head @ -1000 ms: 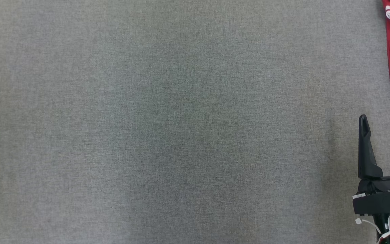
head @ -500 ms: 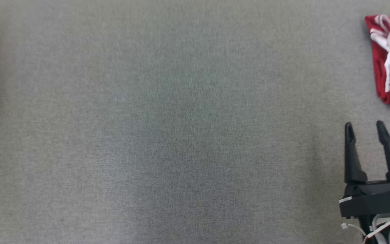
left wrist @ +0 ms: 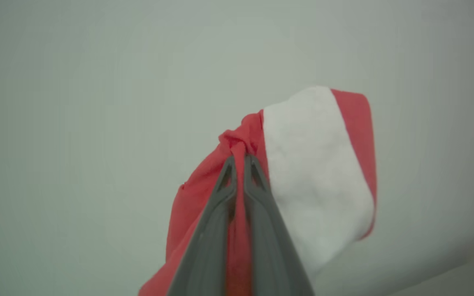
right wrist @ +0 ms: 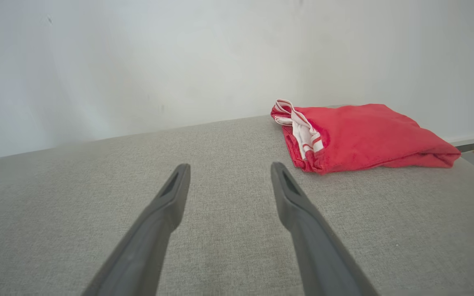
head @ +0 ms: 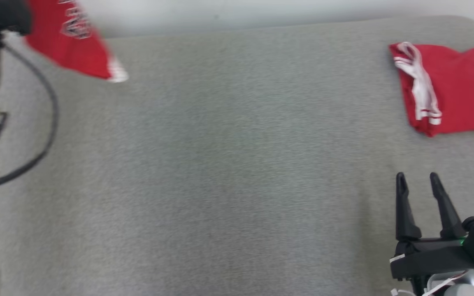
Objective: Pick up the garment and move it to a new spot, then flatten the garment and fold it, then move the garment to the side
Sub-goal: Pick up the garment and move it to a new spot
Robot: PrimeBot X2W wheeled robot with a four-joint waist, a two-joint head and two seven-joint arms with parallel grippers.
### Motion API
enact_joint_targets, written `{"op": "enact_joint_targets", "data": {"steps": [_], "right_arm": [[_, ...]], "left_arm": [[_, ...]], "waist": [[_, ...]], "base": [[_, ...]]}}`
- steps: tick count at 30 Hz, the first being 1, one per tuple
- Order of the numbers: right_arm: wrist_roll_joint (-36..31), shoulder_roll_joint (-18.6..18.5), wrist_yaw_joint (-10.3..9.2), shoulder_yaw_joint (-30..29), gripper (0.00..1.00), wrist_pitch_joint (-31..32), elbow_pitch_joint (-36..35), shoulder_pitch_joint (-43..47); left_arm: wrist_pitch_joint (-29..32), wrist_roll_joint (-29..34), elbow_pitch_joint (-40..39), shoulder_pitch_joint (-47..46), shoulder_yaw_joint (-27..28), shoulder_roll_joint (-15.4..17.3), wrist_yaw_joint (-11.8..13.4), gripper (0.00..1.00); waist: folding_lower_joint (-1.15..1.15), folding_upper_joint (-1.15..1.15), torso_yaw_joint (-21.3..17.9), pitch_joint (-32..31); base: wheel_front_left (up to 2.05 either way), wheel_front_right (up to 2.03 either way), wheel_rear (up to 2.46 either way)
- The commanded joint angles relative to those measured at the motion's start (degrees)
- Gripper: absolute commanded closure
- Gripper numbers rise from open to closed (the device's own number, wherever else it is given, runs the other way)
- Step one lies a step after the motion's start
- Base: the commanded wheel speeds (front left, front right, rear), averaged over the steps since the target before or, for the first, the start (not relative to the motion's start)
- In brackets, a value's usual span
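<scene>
A red garment (head: pixel 72 45) with white lettering and a white-trimmed edge hangs in the air at the head view's top left, above the grey padded surface (head: pixel 237 164). In the left wrist view my left gripper (left wrist: pixel 240 158) is shut on a bunched fold of this garment (left wrist: pixel 315 172), whose red cloth and white band drape past the fingers. My right gripper (head: pixel 417 176) is at the lower right, low over the surface, open and holding nothing (right wrist: pixel 229 167).
A second red garment (head: pixel 455 90), folded, with white-striped trim, lies at the surface's far right corner (right wrist: pixel 360 131). A pale wall (head: pixel 261 12) borders the far edge. My left arm's black cable (head: pixel 49 123) loops down the left side.
The head camera has swung, so the whole picture shifted down and left. My left arm and the held garment now show at the top left. The right gripper stays open.
</scene>
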Motion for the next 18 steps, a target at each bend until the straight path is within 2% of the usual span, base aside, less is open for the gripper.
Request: {"op": "enact_joint_targets", "data": {"steps": [1,10,13,18], "right_arm": [[0.4,0.4,-0.15,0.2,0.0,-0.7,0.8,0.3],[1.7,1.4,-0.15,1.2,0.0,-3.3,5.7,1.0],[1.9,1.7,-0.15,1.7,0.0,-3.9,6.8,0.9],[2.3,1.8,-0.15,1.5,0.0,-4.5,7.9,1.2]], "left_arm": [[0.6,-0.6,-2.1,0.8,-0.6,-1.1,-0.2,1.0],[4.8,-3.3,-13.4,8.9,-5.4,-10.9,1.8,1.0],[5.5,-4.1,-15.7,12.9,-6.8,-13.0,2.5,1.0],[6.0,-4.6,-17.4,21.0,-8.9,-14.4,3.3,1.0]], "waist": [[0.0,0.0,-3.5,-2.1],[0.0,0.0,-9.9,-4.0],[0.0,0.0,-11.4,-4.3],[0.0,0.0,-12.5,-4.3]], "base": [[0.0,0.0,0.0],[0.0,0.0,0.0],[0.0,0.0,0.0],[0.0,0.0,0.0]]}}
